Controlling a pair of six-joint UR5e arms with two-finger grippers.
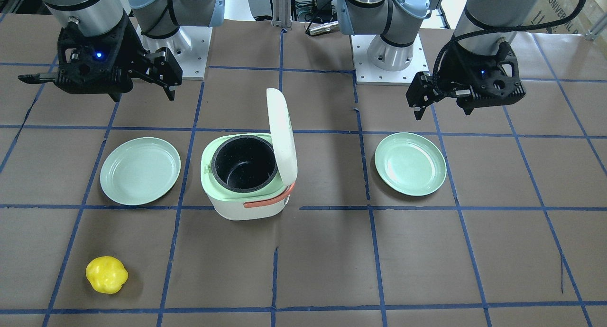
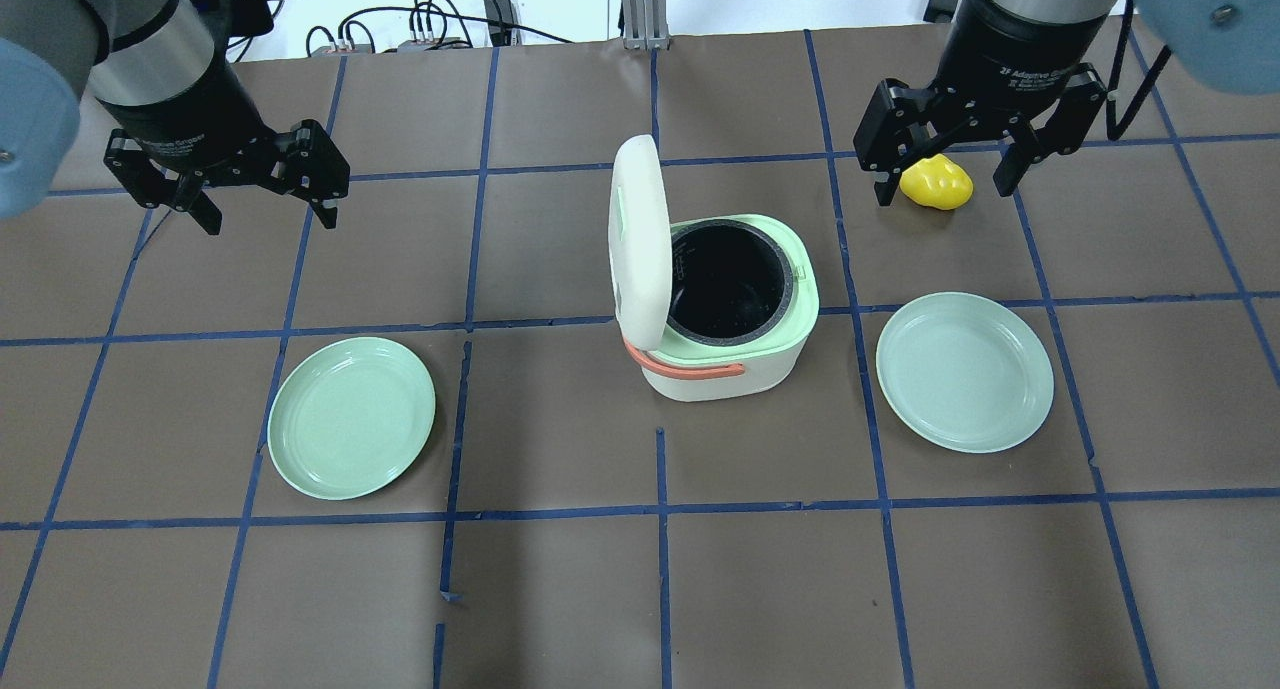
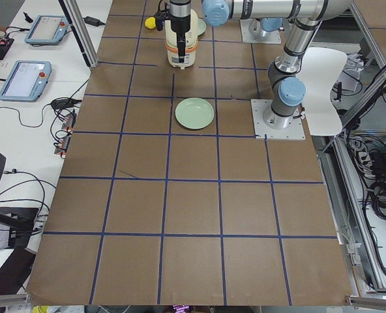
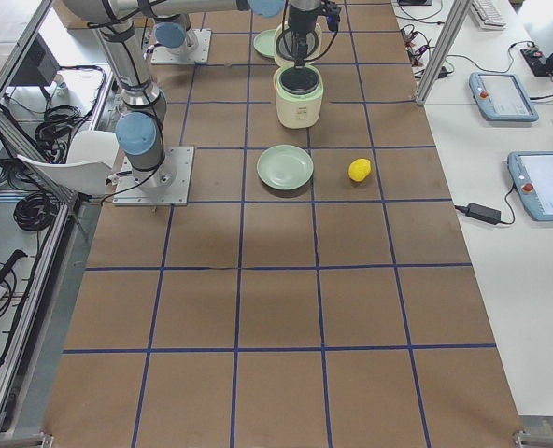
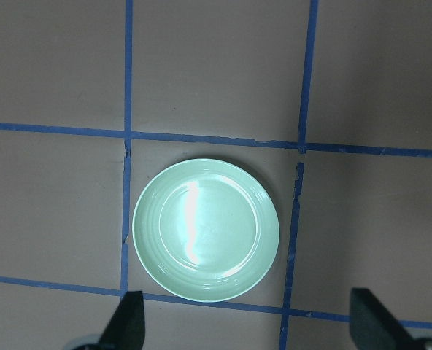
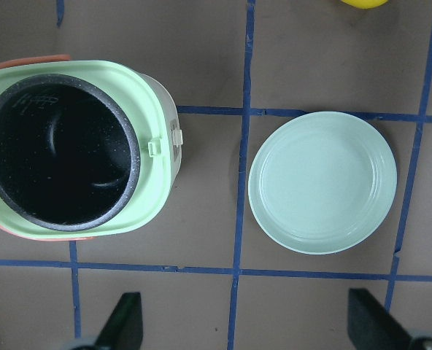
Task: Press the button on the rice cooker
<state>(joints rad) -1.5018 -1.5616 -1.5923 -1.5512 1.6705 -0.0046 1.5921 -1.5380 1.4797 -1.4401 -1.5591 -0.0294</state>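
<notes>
The rice cooker (image 2: 730, 354) is white with a green top, an orange handle and a dark inner pot. It stands mid-table with its lid (image 2: 638, 239) raised upright. A small latch button (image 6: 174, 138) sits on the green rim on the cooker's right side. My left gripper (image 2: 267, 209) is open and empty, high above the table, far left of the cooker. My right gripper (image 2: 945, 189) is open and empty, above the table to the cooker's far right. The right wrist view shows the open pot (image 6: 59, 149) below.
One green plate (image 2: 352, 417) lies left of the cooker, below my left gripper (image 5: 249, 328). Another green plate (image 2: 965, 371) lies to the cooker's right. A yellow pepper (image 2: 935, 182) lies on the table past the right-hand plate.
</notes>
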